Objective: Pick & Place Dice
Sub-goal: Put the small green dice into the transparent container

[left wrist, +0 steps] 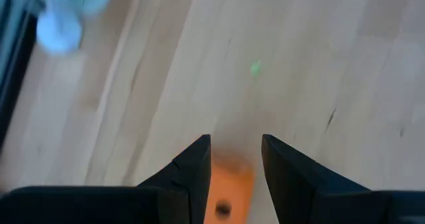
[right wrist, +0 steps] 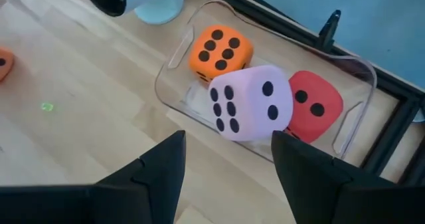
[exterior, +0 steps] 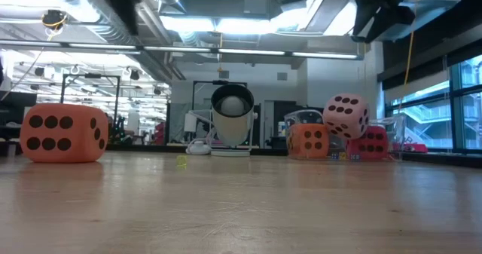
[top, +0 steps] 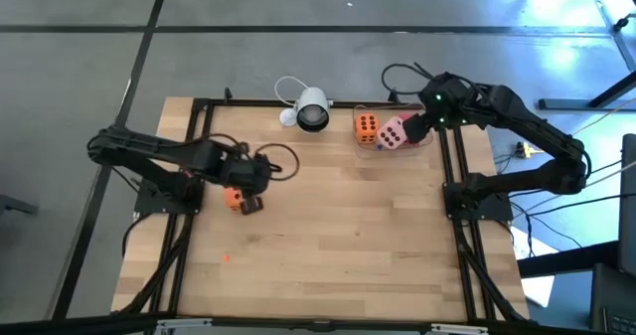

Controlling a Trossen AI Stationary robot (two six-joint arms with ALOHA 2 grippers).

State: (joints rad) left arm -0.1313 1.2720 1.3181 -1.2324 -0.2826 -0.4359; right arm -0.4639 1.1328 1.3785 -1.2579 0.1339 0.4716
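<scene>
From above, the left gripper [top: 245,198] hides most of an orange die [top: 236,198] at the table's left; its wrist view shows the fingers [left wrist: 192,177] well above it. The right gripper [top: 417,128] hovers with fingers spread. Its wrist view reveals a clear tray [right wrist: 352,127] holding orange [right wrist: 221,51], pink [right wrist: 251,103] and red dice [right wrist: 315,104].

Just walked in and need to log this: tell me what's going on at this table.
Two robot arms are collecting dice into a clear tray at the table's far right. The tray already holds an orange die, a pink die sitting on top, and a red die. The right gripper hovers open above them. The left gripper is high above another orange die on the table's left side.
</scene>
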